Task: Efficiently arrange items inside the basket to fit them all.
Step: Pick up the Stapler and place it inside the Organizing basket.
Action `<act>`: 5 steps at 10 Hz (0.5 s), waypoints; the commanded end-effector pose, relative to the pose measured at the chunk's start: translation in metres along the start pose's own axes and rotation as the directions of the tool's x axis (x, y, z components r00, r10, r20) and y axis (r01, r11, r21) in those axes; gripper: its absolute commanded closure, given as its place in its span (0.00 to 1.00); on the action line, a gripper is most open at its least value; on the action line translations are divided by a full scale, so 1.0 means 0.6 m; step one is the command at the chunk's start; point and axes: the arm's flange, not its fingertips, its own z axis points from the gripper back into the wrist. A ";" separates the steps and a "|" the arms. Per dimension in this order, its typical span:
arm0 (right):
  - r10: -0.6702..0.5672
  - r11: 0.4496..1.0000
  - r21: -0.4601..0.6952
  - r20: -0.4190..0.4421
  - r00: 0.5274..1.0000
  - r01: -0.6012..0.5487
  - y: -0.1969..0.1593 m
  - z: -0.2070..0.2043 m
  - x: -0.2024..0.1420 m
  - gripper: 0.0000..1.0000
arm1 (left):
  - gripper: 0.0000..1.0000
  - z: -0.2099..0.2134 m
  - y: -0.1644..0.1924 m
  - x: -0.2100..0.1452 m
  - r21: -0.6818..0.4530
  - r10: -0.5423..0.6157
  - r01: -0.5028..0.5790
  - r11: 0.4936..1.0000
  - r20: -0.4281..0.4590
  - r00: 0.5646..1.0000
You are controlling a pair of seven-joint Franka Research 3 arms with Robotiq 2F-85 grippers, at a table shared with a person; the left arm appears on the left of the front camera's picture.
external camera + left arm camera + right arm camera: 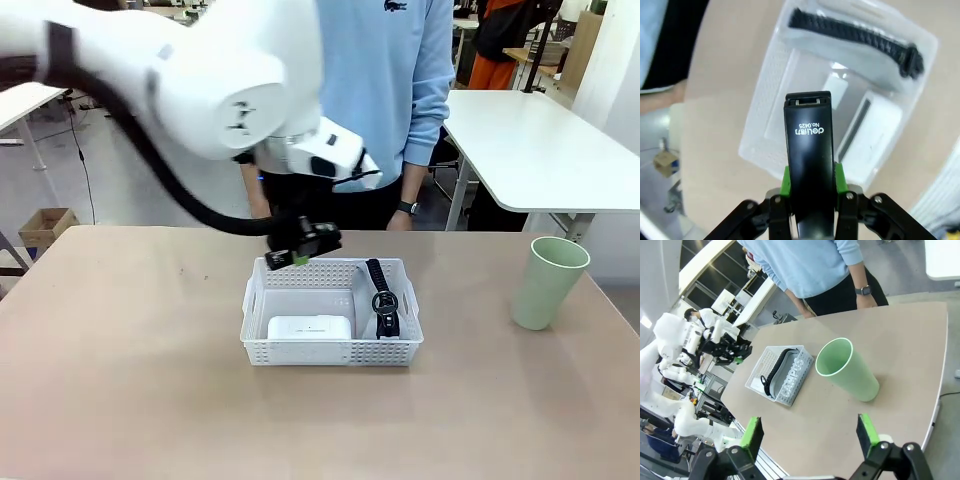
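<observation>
We find box (310,327) and watch (382,300) in basket (330,352) | left gripper (812,181) clamps stapler (809,150) above it | cup (547,282) outside on worktop (120,380) | right gripper (810,432) spread wide, empty

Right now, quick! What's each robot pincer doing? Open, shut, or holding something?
Left pincer: shut, holding the black stapler above the basket.
Right pincer: open, holding nothing.
</observation>
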 end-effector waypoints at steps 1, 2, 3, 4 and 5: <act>0.023 1.000 0.013 0.022 0.999 -0.023 0.000 0.001 0.003 0.00 | 0.63 -0.005 0.012 0.022 0.030 0.050 -0.050 0.998 -0.007 0.999; 0.023 1.000 0.013 0.022 0.999 -0.023 0.000 0.001 0.003 0.00 | 0.63 -0.027 0.016 0.028 -0.001 0.032 -0.032 0.999 0.009 0.999; 0.023 1.000 0.013 0.022 0.999 -0.023 0.000 0.001 0.003 0.00 | 0.63 -0.045 0.017 0.026 -0.081 -0.015 0.018 0.997 0.030 0.999; 0.023 1.000 0.013 0.022 0.999 -0.023 0.000 0.001 0.003 0.00 | 0.63 -0.031 0.015 0.033 -0.007 0.032 -0.032 0.999 -0.004 0.999; 0.023 1.000 0.013 0.022 0.999 -0.023 0.000 0.001 0.003 0.00 | 0.63 -0.031 0.015 0.033 -0.007 0.032 -0.032 0.999 -0.004 0.999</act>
